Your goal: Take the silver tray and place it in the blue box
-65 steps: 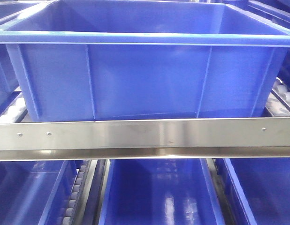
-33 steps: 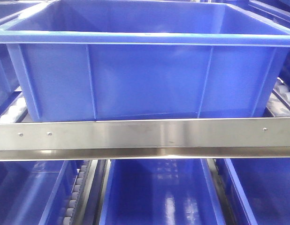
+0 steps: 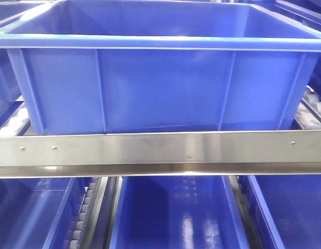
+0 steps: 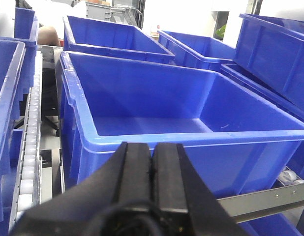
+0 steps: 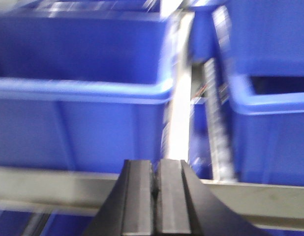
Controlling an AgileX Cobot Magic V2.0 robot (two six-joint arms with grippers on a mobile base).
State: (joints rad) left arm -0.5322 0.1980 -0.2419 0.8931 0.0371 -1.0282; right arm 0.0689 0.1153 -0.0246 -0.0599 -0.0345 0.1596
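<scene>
A large blue box (image 3: 160, 78) sits on a roller rack behind a steel rail (image 3: 160, 150), carrying no readable label. The left gripper (image 4: 152, 162) and right gripper (image 5: 156, 187) both have fingers pressed together, holding nothing. The silver tray appears in no view.

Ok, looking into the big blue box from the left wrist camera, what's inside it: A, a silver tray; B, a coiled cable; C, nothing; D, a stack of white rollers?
C: in the left wrist view the blue box shows only its bare blue floor and walls, with no tray in any view.
</scene>
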